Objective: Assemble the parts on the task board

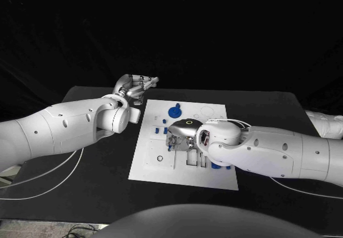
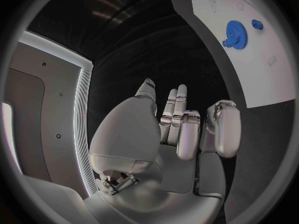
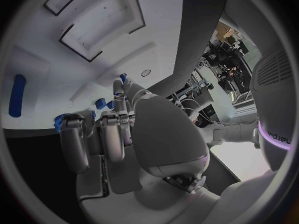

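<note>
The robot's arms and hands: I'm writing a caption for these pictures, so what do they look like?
Both arms are thick, smooth white shells with small dark dots along them. The right arm has a lit ring at its wrist, and thin white cables trail from both arms onto the black table. The left hand and right hand are silver metal with blocky, segmented fingers and a rounded grey back.

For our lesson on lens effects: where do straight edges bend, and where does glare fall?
Left wrist view: the task board edge curves with the fisheye lens. Right wrist view: its rectangular slots bow too. Head view: board edges run straight; a bright ring glares on the right hand.
</note>
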Action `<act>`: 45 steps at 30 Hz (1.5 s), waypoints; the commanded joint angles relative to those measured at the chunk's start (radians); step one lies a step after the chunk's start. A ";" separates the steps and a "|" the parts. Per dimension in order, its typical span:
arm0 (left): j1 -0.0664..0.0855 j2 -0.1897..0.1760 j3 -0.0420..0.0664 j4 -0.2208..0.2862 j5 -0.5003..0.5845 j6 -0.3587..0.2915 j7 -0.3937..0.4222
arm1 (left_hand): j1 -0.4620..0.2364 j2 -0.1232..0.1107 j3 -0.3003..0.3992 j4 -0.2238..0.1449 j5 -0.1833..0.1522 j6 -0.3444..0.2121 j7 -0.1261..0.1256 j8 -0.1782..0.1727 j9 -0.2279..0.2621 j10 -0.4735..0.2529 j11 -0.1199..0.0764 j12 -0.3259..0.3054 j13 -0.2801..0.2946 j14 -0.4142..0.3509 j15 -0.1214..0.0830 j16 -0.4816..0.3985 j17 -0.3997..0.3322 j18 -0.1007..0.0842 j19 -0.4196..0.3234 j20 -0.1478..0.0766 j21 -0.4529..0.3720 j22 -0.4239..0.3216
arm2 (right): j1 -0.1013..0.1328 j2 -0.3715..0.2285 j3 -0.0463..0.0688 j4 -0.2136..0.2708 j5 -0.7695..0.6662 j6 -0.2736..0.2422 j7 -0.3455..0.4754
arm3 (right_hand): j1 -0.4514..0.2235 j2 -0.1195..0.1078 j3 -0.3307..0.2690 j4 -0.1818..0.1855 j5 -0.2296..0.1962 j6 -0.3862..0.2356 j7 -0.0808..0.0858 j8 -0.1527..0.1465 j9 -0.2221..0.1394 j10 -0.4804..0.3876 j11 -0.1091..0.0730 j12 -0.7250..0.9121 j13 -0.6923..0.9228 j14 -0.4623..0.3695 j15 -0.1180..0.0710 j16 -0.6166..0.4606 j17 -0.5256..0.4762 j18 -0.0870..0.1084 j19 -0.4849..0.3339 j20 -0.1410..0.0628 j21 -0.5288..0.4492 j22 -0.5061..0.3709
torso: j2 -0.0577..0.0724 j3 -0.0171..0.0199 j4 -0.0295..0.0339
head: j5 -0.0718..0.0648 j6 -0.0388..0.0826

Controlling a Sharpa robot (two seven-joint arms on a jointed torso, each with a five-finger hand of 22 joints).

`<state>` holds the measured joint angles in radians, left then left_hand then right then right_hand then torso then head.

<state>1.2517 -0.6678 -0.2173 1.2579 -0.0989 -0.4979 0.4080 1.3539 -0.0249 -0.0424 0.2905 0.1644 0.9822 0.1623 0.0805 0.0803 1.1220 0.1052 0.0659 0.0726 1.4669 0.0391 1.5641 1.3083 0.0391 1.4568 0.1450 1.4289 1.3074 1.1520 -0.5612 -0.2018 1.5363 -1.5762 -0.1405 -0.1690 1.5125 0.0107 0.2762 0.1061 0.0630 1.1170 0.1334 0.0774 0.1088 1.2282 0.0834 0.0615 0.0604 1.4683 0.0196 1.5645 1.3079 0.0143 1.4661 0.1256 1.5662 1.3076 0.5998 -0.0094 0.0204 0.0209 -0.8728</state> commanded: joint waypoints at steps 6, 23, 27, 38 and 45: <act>0.001 0.001 0.001 0.003 -0.004 0.009 0.006 | 0.001 0.010 -0.006 0.001 0.003 -0.005 -0.002 -0.004 0.001 -0.006 0.001 0.000 -0.001 0.097 0.002 -0.001 0.250 -0.004 0.002 0.001 -0.007 0.217 | -0.002 0.005 -0.001 -0.006 -0.012 0.024 0.006 | -0.007 0.000 0.006 0.002 -0.002 0.000 0.000 -0.001 0.000 -0.010 0.002 -0.002 -0.001 0.102 0.007 0.006 0.263 -0.014 0.105 0.008 0.005 0.263 | 0.000 -0.0003 0.0007 | -0.001 0.000; 0.001 -0.001 0.001 0.005 -0.004 0.008 0.007 | 0.001 0.010 -0.006 0.001 0.003 -0.005 -0.002 -0.004 0.001 -0.006 0.001 0.000 -0.001 0.097 0.002 -0.001 0.250 -0.004 0.002 0.001 -0.007 0.217 | -0.004 0.013 -0.001 -0.010 -0.013 0.037 0.001 | -0.008 -0.001 0.007 0.002 -0.002 -0.003 0.000 -0.003 -0.001 -0.015 0.002 -0.002 -0.001 0.102 0.008 0.006 0.263 -0.014 0.105 0.009 0.005 0.263 | 0.000 -0.0004 0.0006 | 0.000 0.000; 0.001 -0.003 0.001 0.005 -0.004 0.008 0.007 | 0.001 0.010 -0.006 0.001 0.003 -0.005 -0.002 -0.004 0.001 -0.006 0.001 0.000 -0.001 0.097 0.002 -0.001 0.250 -0.004 0.002 0.001 -0.007 0.217 | -0.004 0.014 -0.001 -0.011 -0.013 0.038 0.000 | -0.008 -0.001 0.007 0.002 -0.002 -0.004 0.000 -0.004 -0.001 -0.017 0.003 -0.002 -0.001 0.102 0.009 0.006 0.263 -0.014 0.105 0.010 0.005 0.263 | -0.001 0.0000 0.0000 | 0.000 0.000; 0.001 -0.005 0.001 0.006 -0.004 0.007 0.007 | 0.001 0.010 -0.006 0.001 0.003 -0.005 -0.002 -0.004 0.001 -0.006 0.001 0.000 -0.001 0.097 0.002 -0.001 0.250 -0.004 0.002 0.001 -0.007 0.217 | -0.004 0.016 -0.001 -0.010 -0.014 0.057 -0.009 | -0.030 -0.040 0.003 0.009 -0.006 -0.082 0.009 -0.018 -0.021 -0.084 0.012 -0.002 -0.001 0.102 0.015 0.006 0.263 -0.014 0.105 0.017 0.005 0.263 | 0.000 -0.0004 -0.0002 | 0.000 0.000; 0.001 -0.005 0.001 0.007 -0.004 0.008 0.007 | 0.001 0.010 -0.006 0.001 0.003 -0.005 -0.002 -0.004 0.001 -0.006 0.001 0.000 -0.001 0.097 0.002 -0.001 0.250 -0.004 0.002 0.001 -0.007 0.217 | -0.004 0.011 -0.002 -0.003 -0.024 0.025 -0.029 | -0.110 -0.100 -0.056 0.031 -0.010 -0.244 0.018 -0.017 -0.044 -0.174 0.040 0.002 0.002 0.102 0.038 0.006 0.263 -0.014 0.105 0.037 0.005 0.263 | 0.000 -0.0002 0.0001 | -0.001 0.000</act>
<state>1.2517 -0.6736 -0.2171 1.2618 -0.0991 -0.4984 0.4083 1.3539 -0.0249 -0.0424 0.2906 0.1644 0.9823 0.1622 0.0805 0.0802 1.1220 0.1052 0.0659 0.0726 1.4668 0.0391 1.5641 1.3083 0.0391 1.4568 0.1450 1.4290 1.3074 1.1483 -0.5494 -0.2029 1.5305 -1.5792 -0.1095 -0.1800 1.4141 -0.0917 0.2263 0.1361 0.0560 0.8810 0.1507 0.0632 0.0652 1.0599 0.1229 0.0615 0.0606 1.4646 0.0493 1.5645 1.3075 0.0143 1.4668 0.1550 1.5662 1.3080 0.5994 -0.0097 0.0203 0.0198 -0.8728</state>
